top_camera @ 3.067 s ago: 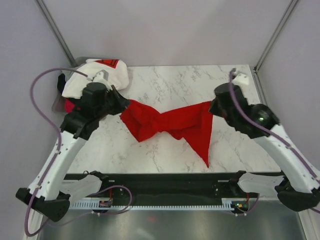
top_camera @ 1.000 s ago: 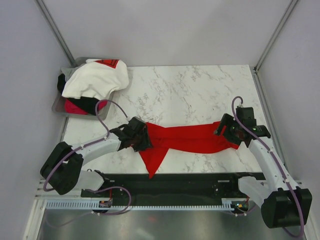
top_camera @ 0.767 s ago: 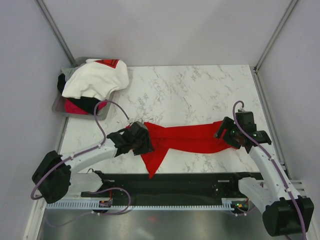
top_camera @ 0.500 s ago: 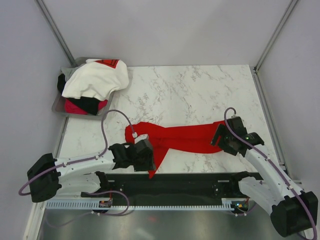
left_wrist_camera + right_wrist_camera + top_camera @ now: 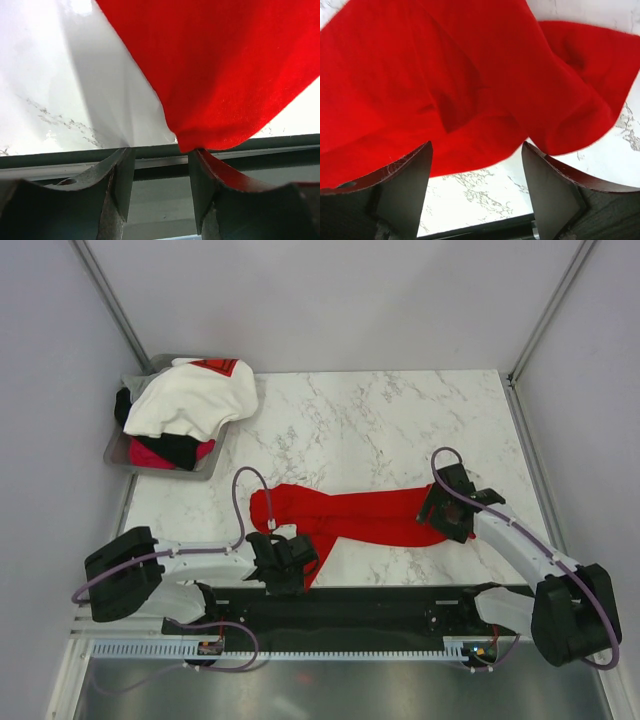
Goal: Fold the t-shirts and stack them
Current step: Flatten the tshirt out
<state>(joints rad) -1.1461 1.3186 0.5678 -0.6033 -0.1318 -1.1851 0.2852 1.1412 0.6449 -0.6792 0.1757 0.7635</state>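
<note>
Slip risk at the near edge: red shirt [image 5: 365, 515] unfolded, both grippers holding nothing.

Red shirt lies as a twisted band across the near middle of the table [image 5: 380, 420], one corner reaching the near edge by the rail [image 5: 400, 605]. Left gripper [image 5: 292, 562] sits at that corner, jaws parted, the cloth tip just ahead of the gap but apparently not pinched. Right gripper [image 5: 447, 512] is at the right end, jaws wide, empty. A pull on the corner alone could drag cloth off the edge or catch it on the rail, and folding over the twist would likely trap creases. The left arm's cable [image 5: 240, 495] loops by the shirt's left end and may snag. White shirt [image 5: 190, 400], black shirt [image 5: 180, 448] and pink shirt [image 5: 145, 453] are heaped in the tray [image 5: 170, 471] far left, well apart.
</note>
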